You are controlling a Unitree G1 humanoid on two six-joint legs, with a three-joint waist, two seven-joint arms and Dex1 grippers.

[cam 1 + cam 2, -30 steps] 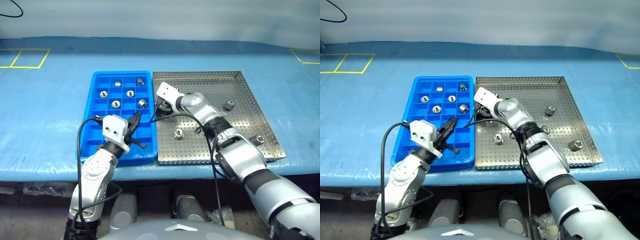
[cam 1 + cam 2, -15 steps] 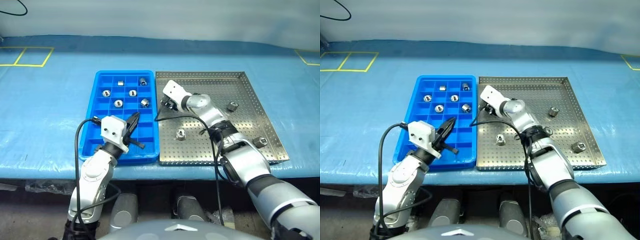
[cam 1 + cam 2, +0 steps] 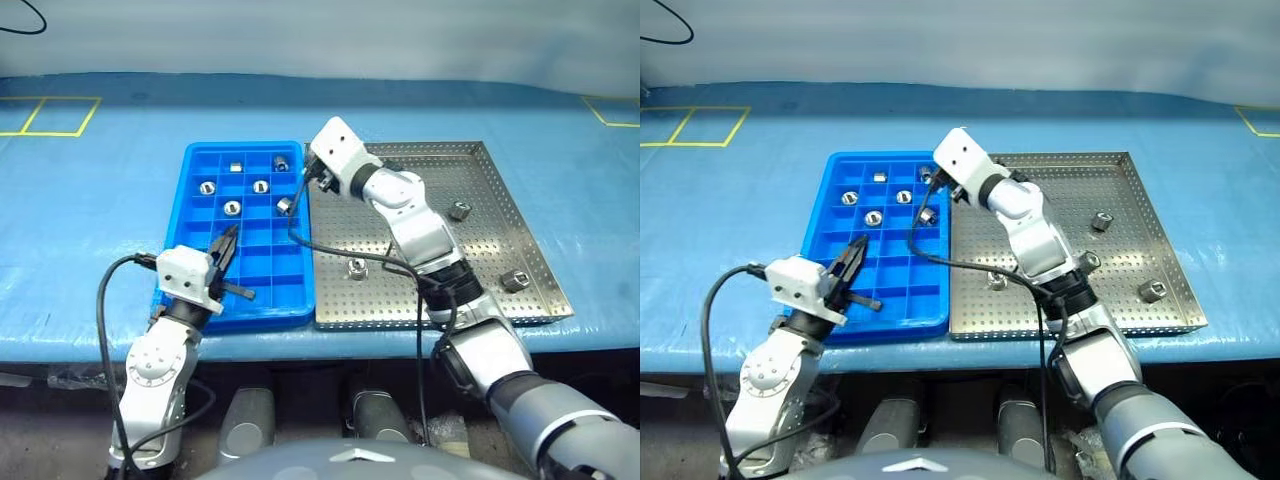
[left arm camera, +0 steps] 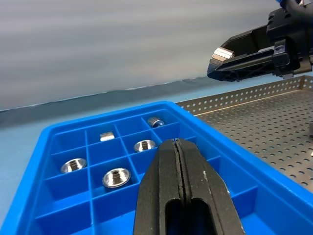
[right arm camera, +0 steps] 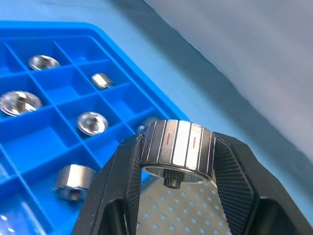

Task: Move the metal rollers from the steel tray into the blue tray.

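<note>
My right gripper (image 5: 177,159) is shut on one metal roller (image 5: 178,147), a ribbed silver cylinder. It is held in the air above the border between the two trays, near the blue tray's far right corner (image 3: 311,177). The blue tray (image 3: 240,147) holds several rollers in its far compartments, such as one (image 3: 232,208). Four rollers lie on the steel tray (image 3: 480,240): one (image 3: 355,267), one (image 3: 458,211), one and one (image 3: 514,281). My left gripper (image 3: 229,234) is shut and empty over the blue tray's near left part.
Both trays sit side by side on a table covered in blue sheeting, close to its near edge (image 3: 300,340). Yellow tape squares mark the far left (image 3: 50,115) and far right (image 3: 610,112). A black cable (image 3: 300,240) hangs from my right wrist over the trays.
My right gripper shut on a roller at the steel tray's left side and rose with it toward the blue tray. My left arm drew back and to the left.
</note>
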